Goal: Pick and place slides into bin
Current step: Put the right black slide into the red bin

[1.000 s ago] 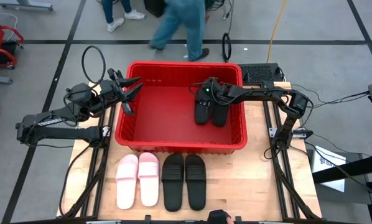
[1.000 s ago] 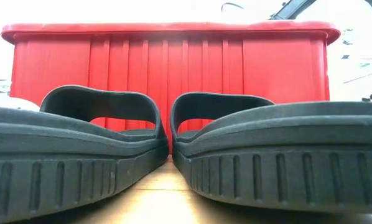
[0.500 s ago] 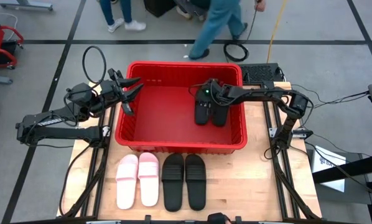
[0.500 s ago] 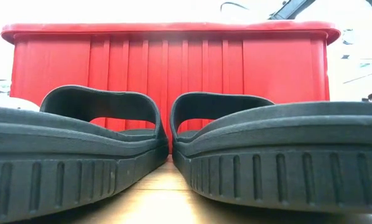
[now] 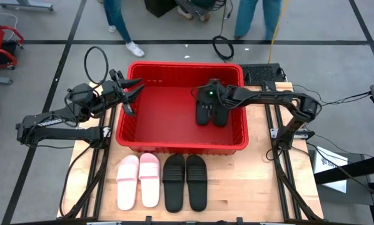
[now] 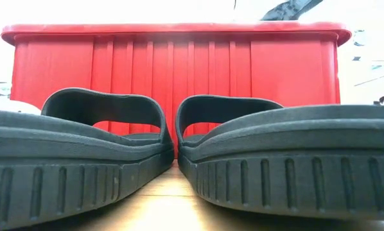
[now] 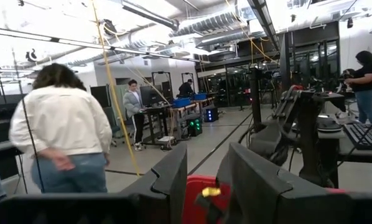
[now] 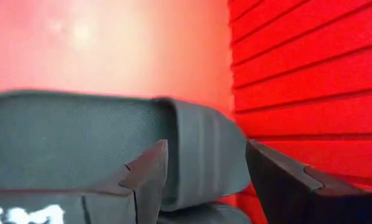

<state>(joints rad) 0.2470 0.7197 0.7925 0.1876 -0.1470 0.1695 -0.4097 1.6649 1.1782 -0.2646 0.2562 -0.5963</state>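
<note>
Straddling a matte black slide's [image 8: 111,149] wide strap, right end effector [image 5: 207,106] looks open in ribbed red bin [image 5: 181,145].

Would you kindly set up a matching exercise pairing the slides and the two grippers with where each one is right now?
Things:
1. pink slides
2. black pair under the right gripper
3. black pair beside the pink ones
4. left gripper

Places:
A. inside the bin, by its right wall
B. on the table in front of the bin, left spot
C. above the bin's left rim
D. on the table in front of the bin, right spot

Pairs: 1-B, 2-A, 3-D, 4-C
</note>
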